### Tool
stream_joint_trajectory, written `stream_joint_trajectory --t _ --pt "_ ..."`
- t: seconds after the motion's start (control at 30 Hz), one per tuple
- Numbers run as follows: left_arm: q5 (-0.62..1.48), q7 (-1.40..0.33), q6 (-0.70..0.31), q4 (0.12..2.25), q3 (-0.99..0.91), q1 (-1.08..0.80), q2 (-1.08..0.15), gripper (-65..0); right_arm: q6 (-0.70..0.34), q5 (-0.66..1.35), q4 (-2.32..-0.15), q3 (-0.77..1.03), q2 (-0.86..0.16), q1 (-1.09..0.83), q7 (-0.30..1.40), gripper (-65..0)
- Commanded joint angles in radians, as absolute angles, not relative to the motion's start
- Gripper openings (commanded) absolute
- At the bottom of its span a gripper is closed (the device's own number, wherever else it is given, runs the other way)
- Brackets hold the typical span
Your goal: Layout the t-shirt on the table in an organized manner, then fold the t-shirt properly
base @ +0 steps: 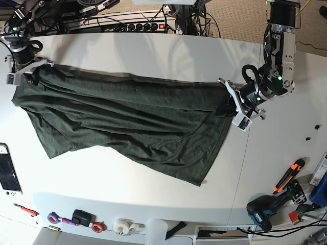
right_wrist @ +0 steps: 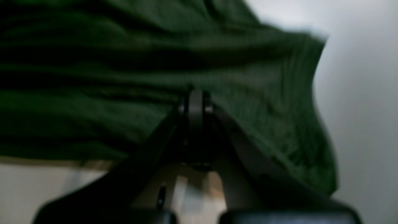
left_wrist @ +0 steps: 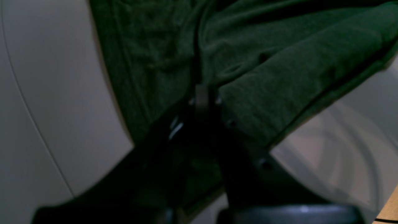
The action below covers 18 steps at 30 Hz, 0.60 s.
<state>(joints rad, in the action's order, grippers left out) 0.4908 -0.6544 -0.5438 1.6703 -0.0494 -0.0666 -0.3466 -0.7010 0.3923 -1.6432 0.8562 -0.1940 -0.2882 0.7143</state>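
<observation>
Stretching between both shut tools, the t-shirt [base: 127, 127] hangs over the table [base: 153, 56].

T-shirt [base: 122, 127]: dark green throughout, faintly heathered, plain, no print; reads near-black in the folds in both wrist views. Counter [base: 153, 56]: white, unpatterned, crossed by 1 thin grey seam line. Left claw [left_wrist: 202, 93]: black fingers. Right claw [right_wrist: 195, 99]: black, with grey tips. Drill [base: 271, 204] at the counter's edge: teal and black. Tape rolls [base: 122, 225]: 1 white, 1 purple, 1 red.
</observation>
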Motion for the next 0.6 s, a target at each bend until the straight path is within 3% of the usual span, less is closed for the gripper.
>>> stream_joint_trajectory --t 0.0,0.27,0.57 --pt "0.505 -0.635 -0.547 1.688 -0.056 -0.052 -0.355 -65.0 -0.698 0.398 -1.628 0.862 -0.211 -0.286 0.677 -65.0" --pt "0.505 -0.675 -0.547 1.684 -0.056 -0.062 -0.355 -65.0 -0.698 0.342 -1.398 0.862 -0.216 -0.269 0.584 -65.0" --pt "0.393 -0.671 -0.486 1.597 -0.055 -0.085 -0.355 -65.0 -0.698 0.343 -1.39 0.861 -0.216 -0.241 0.595 -65.0"
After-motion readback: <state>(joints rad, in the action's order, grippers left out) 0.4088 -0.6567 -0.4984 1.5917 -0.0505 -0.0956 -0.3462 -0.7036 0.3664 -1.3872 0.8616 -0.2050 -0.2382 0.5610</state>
